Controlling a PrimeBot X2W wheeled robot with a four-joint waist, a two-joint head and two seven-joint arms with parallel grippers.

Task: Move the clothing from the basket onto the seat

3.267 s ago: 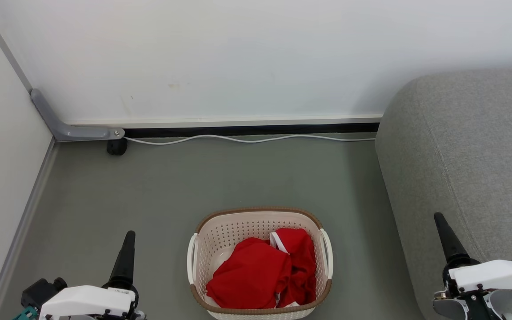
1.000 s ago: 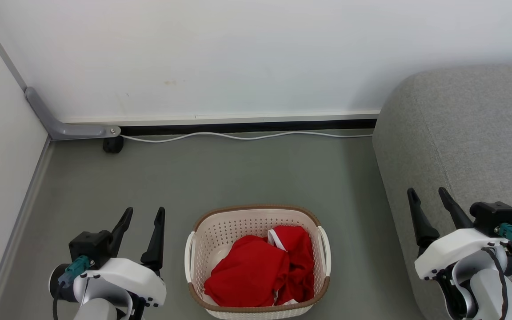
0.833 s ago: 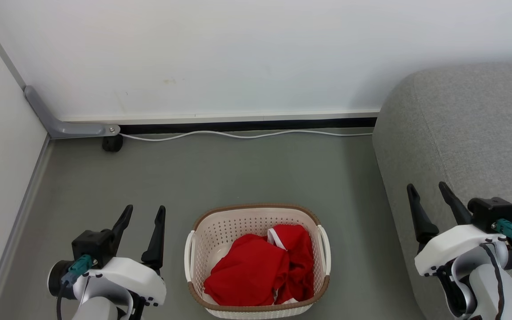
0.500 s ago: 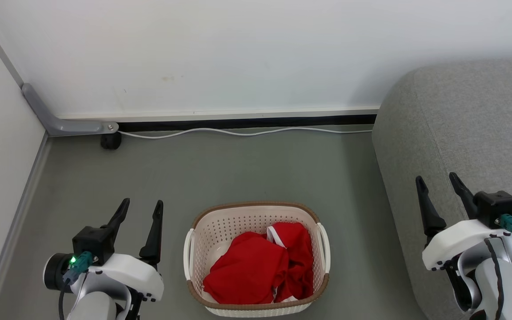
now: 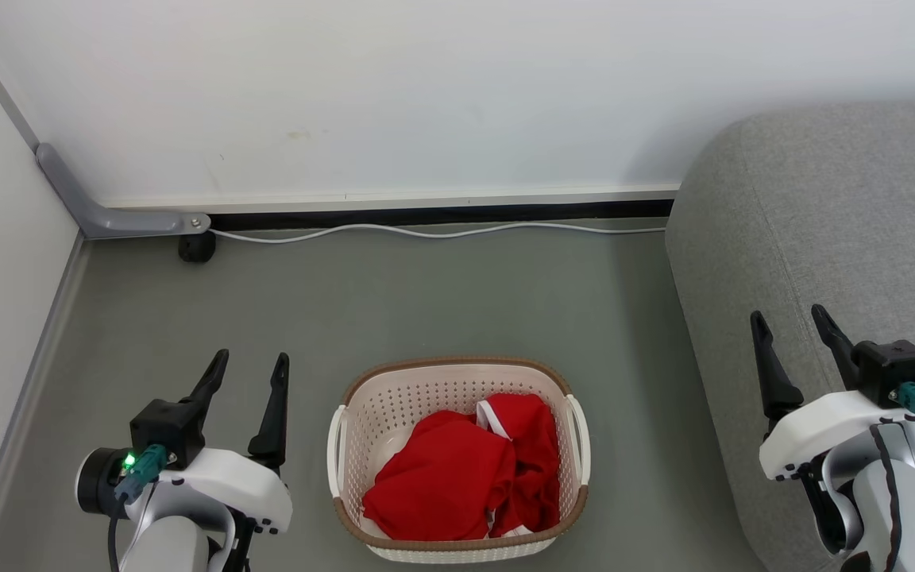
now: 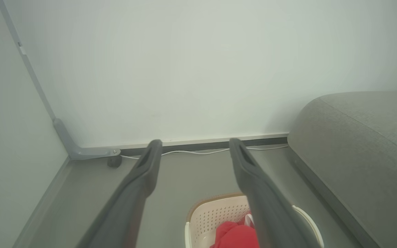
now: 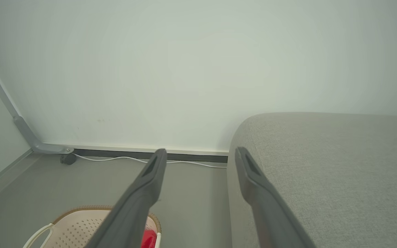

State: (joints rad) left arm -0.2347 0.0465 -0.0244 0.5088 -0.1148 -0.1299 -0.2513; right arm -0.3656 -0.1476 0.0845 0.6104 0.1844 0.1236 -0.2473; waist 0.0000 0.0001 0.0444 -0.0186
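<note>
The bright red clothing (image 5: 457, 473), edged with white trim, is bundled loosely inside the cream-white basket (image 5: 426, 401), whose perforated walls are topped by a brown rim and flanked by two white handles. The basket is set upright on the floor (image 5: 426, 302), apart from the large grey seat (image 5: 847, 222) to its right.

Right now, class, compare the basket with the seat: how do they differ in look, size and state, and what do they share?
1. The basket is cream-white perforated plastic with a brown rim; the seat is plain grey fabric.
2. The basket is much smaller than the seat.
3. The basket holds the red clothing; the seat's visible part bears none.
Shared: both have rounded corners and stand on the grey floor.
</note>
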